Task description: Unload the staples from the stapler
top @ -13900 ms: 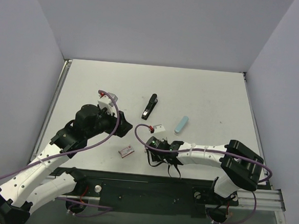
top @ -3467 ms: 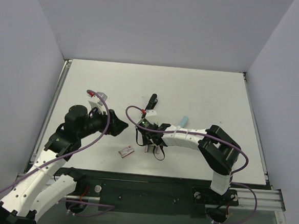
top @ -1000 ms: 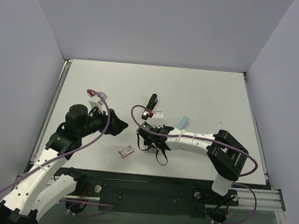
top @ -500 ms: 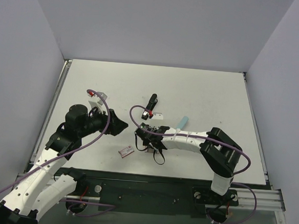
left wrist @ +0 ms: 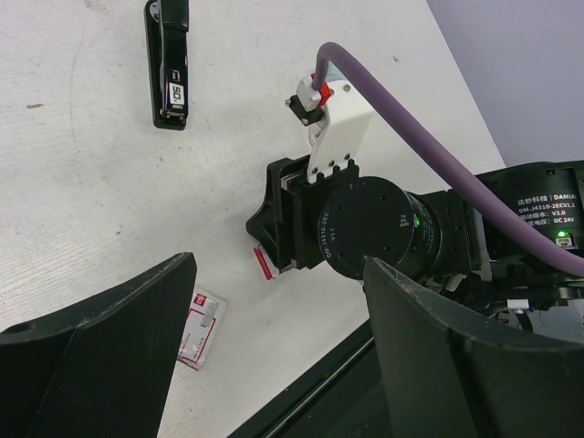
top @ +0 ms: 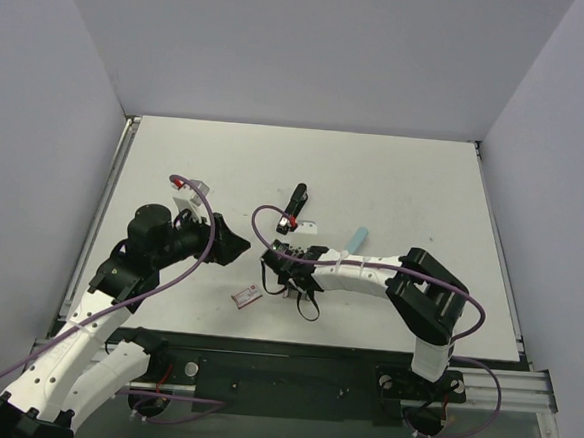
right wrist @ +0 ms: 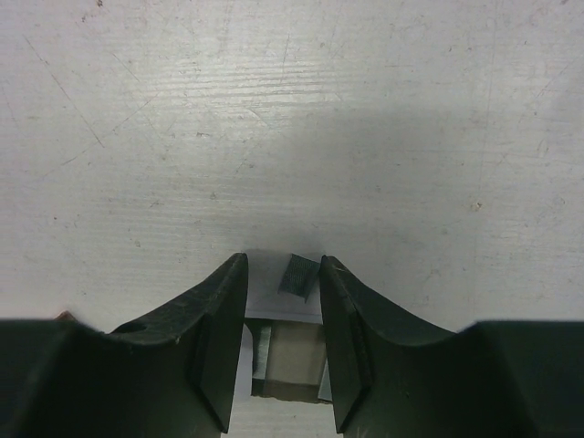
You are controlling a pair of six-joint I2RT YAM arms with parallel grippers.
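Near the front edge, the right gripper (right wrist: 283, 266) points down at the table (right wrist: 274, 109), its jaws narrowly apart around the staples (right wrist: 298, 274); whether it grips them cannot be told. The left gripper (left wrist: 278, 274) hovers alongside, spread wide. Farther back, the stapler (top: 295, 199) lies apart from both.

A white, lightly scuffed table (top: 405, 177) sits boxed in by plain pale lavender walls (top: 314, 50) on three sides. A black rail (top: 291, 374) edges its near side under even light.
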